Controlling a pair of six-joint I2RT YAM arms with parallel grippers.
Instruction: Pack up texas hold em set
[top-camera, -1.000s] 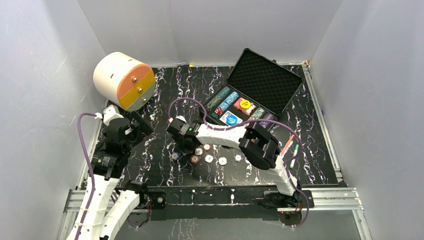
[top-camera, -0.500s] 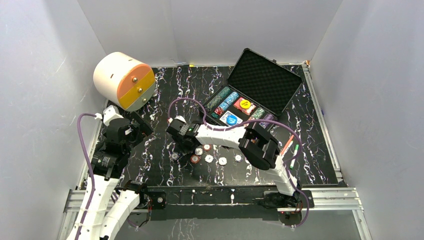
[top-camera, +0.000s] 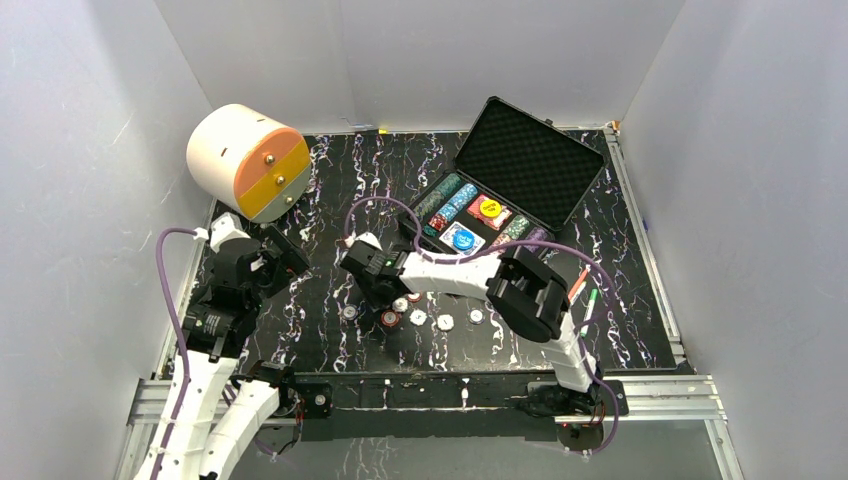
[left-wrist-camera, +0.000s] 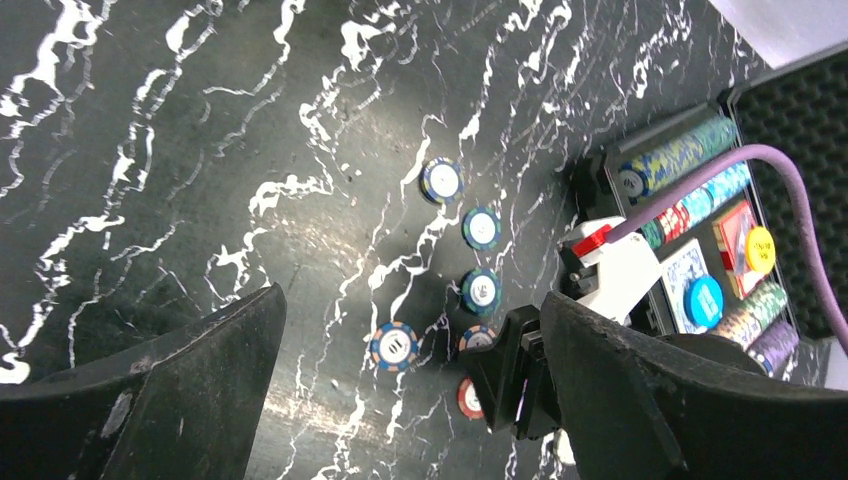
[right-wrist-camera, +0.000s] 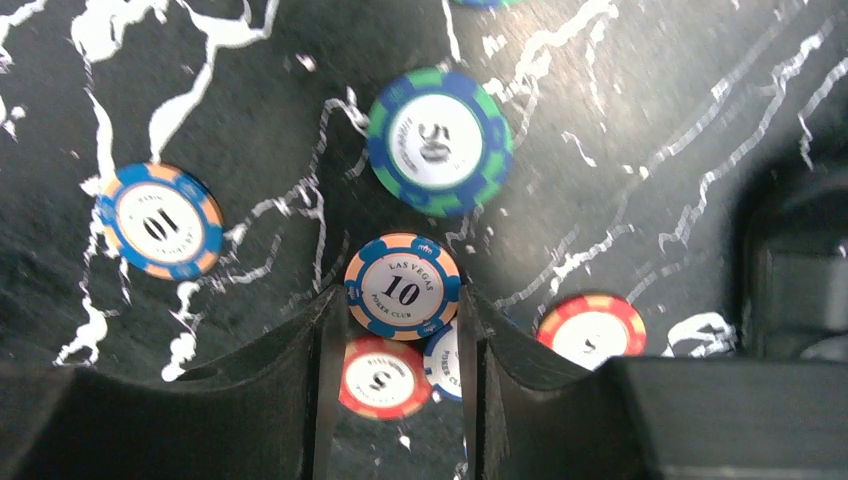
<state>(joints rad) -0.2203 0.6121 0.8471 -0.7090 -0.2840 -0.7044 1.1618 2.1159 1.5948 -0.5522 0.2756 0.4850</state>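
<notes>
Orange-and-blue, the 10 chip (right-wrist-camera: 402, 290) sits between the fingers (right-wrist-camera: 300, 385) of the right end effector (right-wrist-camera: 400, 296), which look closed on its rim from both sides. It overlaps a red chip (right-wrist-camera: 378, 378) and a paler one beside that, so I judge it pinched, though I cannot tell whether it has left the surface (right-wrist-camera: 640, 120). Against the top view of a second ago, the right wrist has crept a little toward the black case (top-camera: 530, 160) and the elbow has swung slightly right. The loose chips (top-camera: 445, 322) lie where they lay. That reads as a pick just made and the carry beginning; the chip is not yet packed.

Outward, a green-and-blue 25 chip (right-wrist-camera: 440, 140) lies just beyond the fingertips, and a second orange-and-blue chip (right-wrist-camera: 160, 222) lies off to the left. The case stands open at the far right of the surface, with chip rows (top-camera: 447, 198) and card decks (top-camera: 487, 210) in its foam. The arm's own purple cable (left-wrist-camera: 760, 152) loops over the case's near side, and the case wall must be cleared. Those are the likely snags, along with the red chip being dragged. The left end effector (left-wrist-camera: 410, 300) hangs with its fingers wide apart and empty, well to the left. The round drawer unit (top-camera: 245, 160) and two pens (top-camera: 587, 312) lie off the path.
</notes>
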